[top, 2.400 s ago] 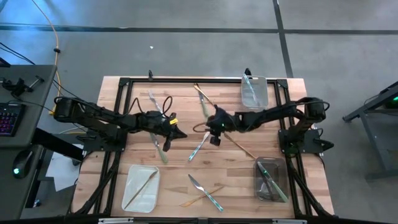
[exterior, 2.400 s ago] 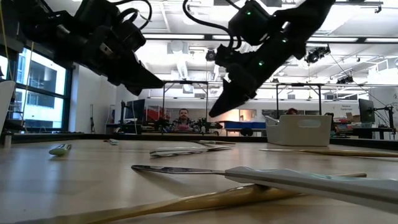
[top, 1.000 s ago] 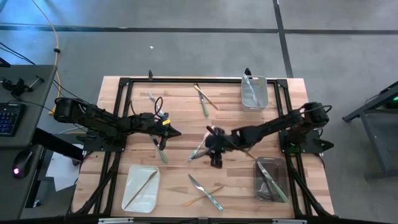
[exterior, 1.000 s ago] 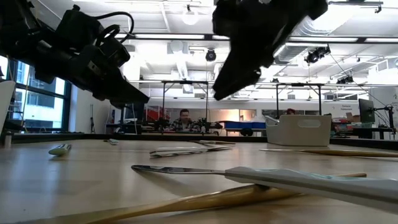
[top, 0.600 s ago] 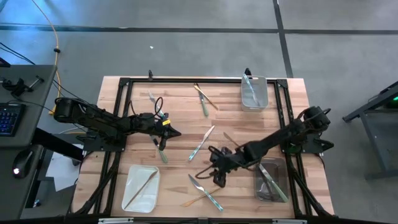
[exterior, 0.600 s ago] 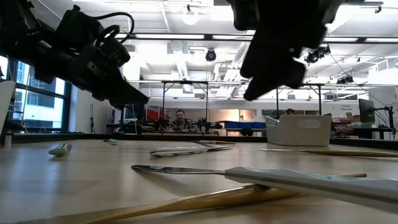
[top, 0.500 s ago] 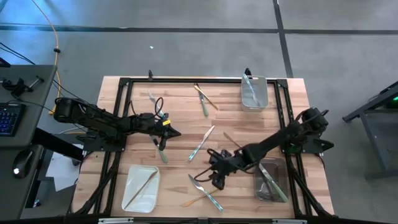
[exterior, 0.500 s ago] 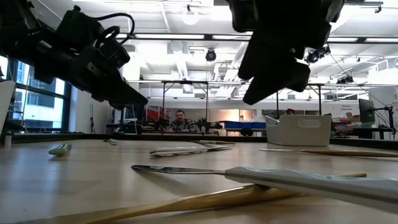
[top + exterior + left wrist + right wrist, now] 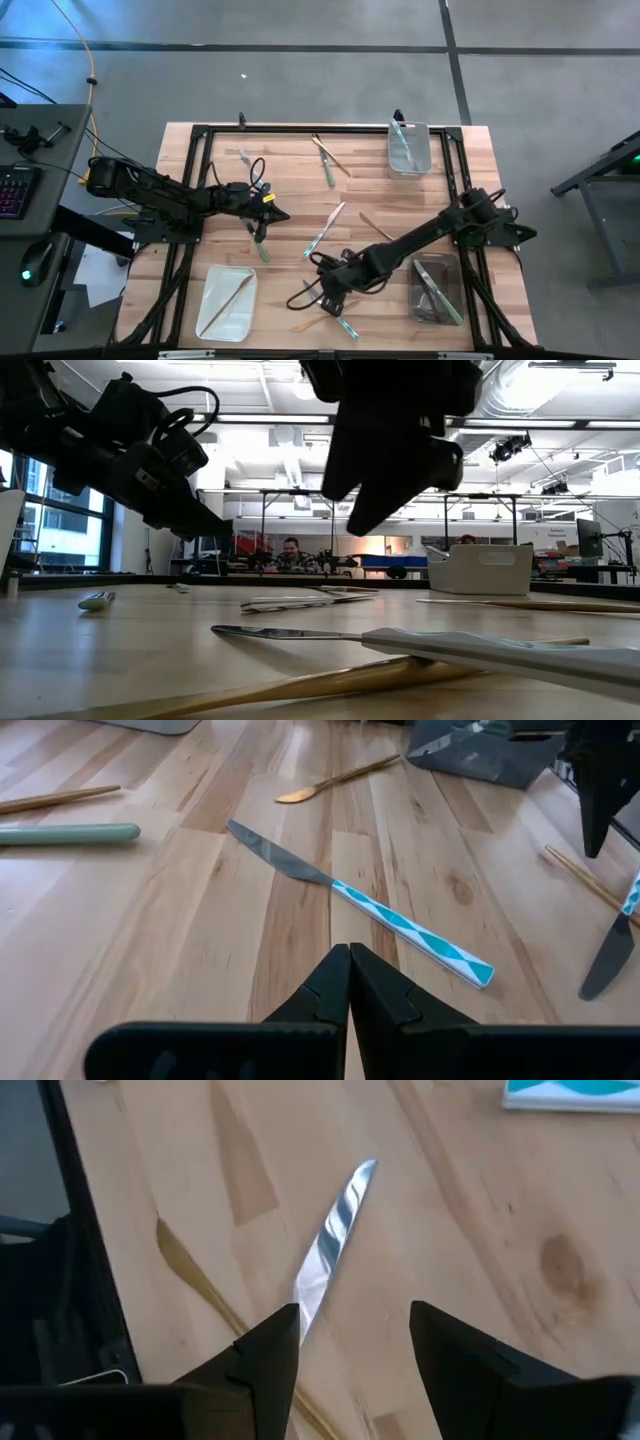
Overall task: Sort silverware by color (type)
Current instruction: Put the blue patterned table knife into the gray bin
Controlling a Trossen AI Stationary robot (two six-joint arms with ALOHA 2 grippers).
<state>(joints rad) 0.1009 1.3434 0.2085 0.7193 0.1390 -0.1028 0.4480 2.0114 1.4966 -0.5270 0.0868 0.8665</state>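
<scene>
The silverware is lying scattered over the wooden tabletop (image 9: 290, 165), with some pieces already sitting in trays. A blue-handled knife (image 9: 326, 229) is lying diagonally at the middle, a green-handled piece (image 9: 328, 171) and a gold piece (image 9: 322, 148) are crossing each other toward the far edge, and a green-handled utensil (image 9: 259, 244) is resting near the left gripper. At the near edge, a second blue-handled knife (image 9: 331, 309) is crossing a gold utensil (image 9: 318, 318), and its silver blade (image 9: 335, 1238) is showing between the fingers in the right wrist view. The right gripper (image 9: 327, 297) is hovering over that near pair with its fingers spread apart, holding nothing. The left gripper (image 9: 277, 214) is waiting left of center, its fingers pressed together and empty, pointing toward the middle knife (image 9: 360, 903). A white tray (image 9: 212, 310) at the near left is holding a gold piece (image 9: 229, 300), a dark tray (image 9: 432, 302) at the near right is holding green-handled pieces, and a clear tray (image 9: 409, 163) at the far right is holding a blue-handled piece.
</scene>
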